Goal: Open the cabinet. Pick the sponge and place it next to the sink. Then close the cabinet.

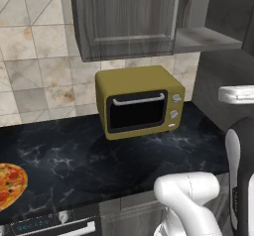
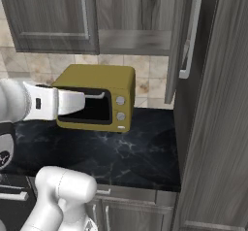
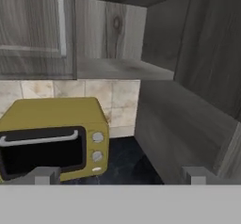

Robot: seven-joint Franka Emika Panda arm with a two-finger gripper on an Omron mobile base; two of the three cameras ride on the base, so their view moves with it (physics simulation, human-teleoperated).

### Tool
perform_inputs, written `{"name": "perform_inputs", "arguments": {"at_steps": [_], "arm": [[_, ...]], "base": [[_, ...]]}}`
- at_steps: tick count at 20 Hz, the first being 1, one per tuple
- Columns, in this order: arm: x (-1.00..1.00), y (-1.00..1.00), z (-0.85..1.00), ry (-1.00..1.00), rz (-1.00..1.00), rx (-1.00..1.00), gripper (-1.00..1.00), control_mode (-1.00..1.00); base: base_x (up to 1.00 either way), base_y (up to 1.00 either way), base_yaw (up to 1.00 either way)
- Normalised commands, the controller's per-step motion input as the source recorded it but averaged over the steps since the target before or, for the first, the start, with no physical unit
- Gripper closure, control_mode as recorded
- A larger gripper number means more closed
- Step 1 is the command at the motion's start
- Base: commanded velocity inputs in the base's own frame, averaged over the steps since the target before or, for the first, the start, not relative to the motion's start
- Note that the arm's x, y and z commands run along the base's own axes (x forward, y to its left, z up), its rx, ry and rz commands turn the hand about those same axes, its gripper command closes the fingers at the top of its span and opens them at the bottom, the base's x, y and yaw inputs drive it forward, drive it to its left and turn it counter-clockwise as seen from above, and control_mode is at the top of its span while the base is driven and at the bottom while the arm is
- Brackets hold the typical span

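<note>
Now: claw [image 3: 120, 175] spread wide, empty, facing cabinet [image 2: 145, 16] w/ right door swung open, shelf [image 3: 117, 68] bare, microwave [image 3: 56, 136] below on worktop [image 2: 135, 150].

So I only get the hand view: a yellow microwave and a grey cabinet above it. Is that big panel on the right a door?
Observer: Yes. The right base view shows the cabinet door swung out, with its long silver bar handle.
Operator: Anything else on the counter?
Observer: A pizza lies at the far left of the counter.
Operator: Where is the arm itself?
Observer: In the right base view its white forearm crosses in front of the microwave.
</note>
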Motion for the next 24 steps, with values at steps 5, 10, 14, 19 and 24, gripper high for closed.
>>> {"name": "perform_inputs", "arguments": {"at_steps": [5, 10, 14, 19, 24], "arm": [[-0.74, -0.05, 0.00, -0.01, -0.09, 0.00, -1.00, -1.00], [-0.56, -0.01, 0.00, -0.01, -0.08, 0.00, -1.00, -1.00], [-0.34, -0.06, 0.00, 0.00, -0.05, 0.00, -1.00, -1.00], [-0.26, -0.23, 0.00, -0.09, 0.00, 0.01, -1.00, -1.00], [-0.32, -0.28, 0.00, -0.13, 0.00, 0.01, -1.00, -1.00]], "base": [[0.00, 0.00, 0.00], [0.00, 0.00, 0.00], [0.00, 0.00, 0.00], [0.00, 0.00, 0.00], [0.00, 0.00, 0.00]]}}
